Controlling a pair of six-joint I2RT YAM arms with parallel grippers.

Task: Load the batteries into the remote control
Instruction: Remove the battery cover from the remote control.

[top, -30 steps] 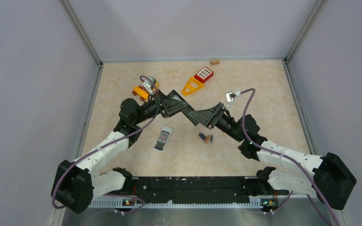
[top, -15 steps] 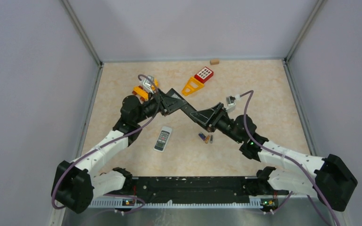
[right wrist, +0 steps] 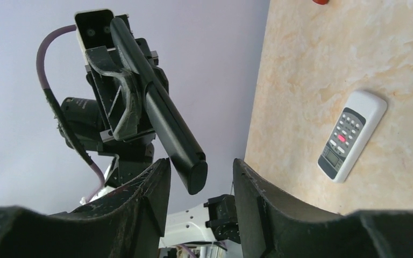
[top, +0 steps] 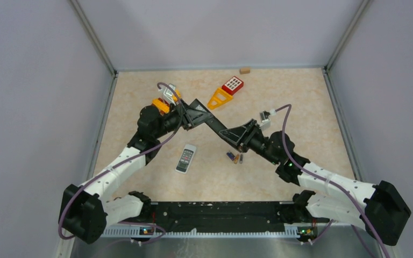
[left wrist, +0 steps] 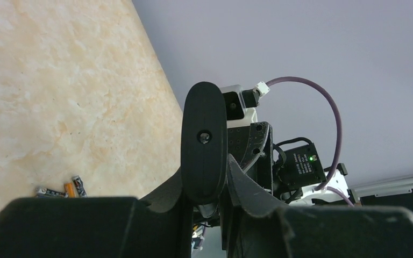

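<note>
Top external view, left to right: an orange toy (top: 160, 105) sits toward the left edge of the tabletop (top: 312, 107), partly hidden behind my left wrist. Nearer to me the white remote (top: 186, 158) lies flat, keys up, apart from both arms. There is bare surface between it and the left wall.

My left end effector (left wrist: 204, 185) is pinching a black bar (right wrist: 164, 121) near one end and holds it in the air over mid-tabletop. The bar's free end points at the right arm.

Behind the arms, an orange triangle (top: 219, 99) and a red keypad (top: 232, 85) lie touching. A small block (top: 244, 70) sits right at the back edge.

The three batteries (top: 235, 157) lie side by side on the tabletop, well right of the white remote and just in front of my right wrist. A bare strip runs from them to the near edge.

My right end effector (right wrist: 199, 177) is spread, one finger on each side of the bar's free end. The bar sits closer to one finger, and I cannot tell if they touch.

The widest bare stretch runs from the right arm to the right edge.
</note>
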